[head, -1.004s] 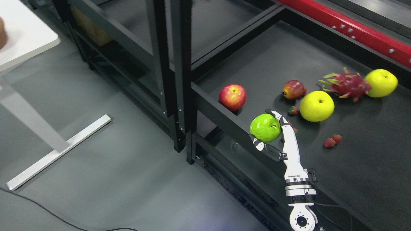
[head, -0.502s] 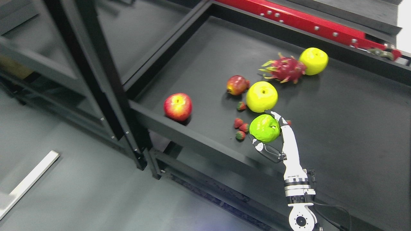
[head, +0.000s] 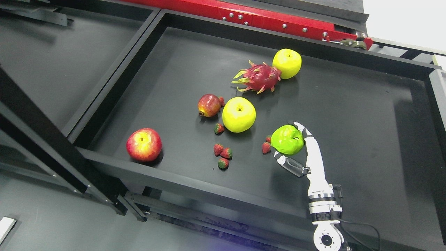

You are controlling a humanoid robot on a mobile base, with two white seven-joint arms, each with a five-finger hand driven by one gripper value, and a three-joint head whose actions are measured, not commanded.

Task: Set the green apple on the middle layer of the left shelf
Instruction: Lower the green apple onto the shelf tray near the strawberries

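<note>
My right hand (head: 284,138), white with black joints, reaches up from the bottom edge right of the middle. Its fingers are shut on the green apple (head: 287,140), thumb below and long fingers curled over the top. The apple hangs just over the black shelf layer (head: 348,115), right of centre. The neighbouring shelf bay on the left (head: 52,69) shows a bare dark layer behind a black divider rail (head: 115,69). My left hand does not show.
On the same layer lie a red apple (head: 144,144), two yellow apples (head: 238,114) (head: 286,63), a dragon fruit (head: 258,76), a pomegranate (head: 208,105) and several small strawberries (head: 223,153). A black upright post (head: 52,146) crosses the lower left. A red beam (head: 261,17) runs along the back.
The whole picture has shifted, so the camera has turned right: shelf and fruit slid left in view. My right hand and the green apple stay at the same spot in the picture.
</note>
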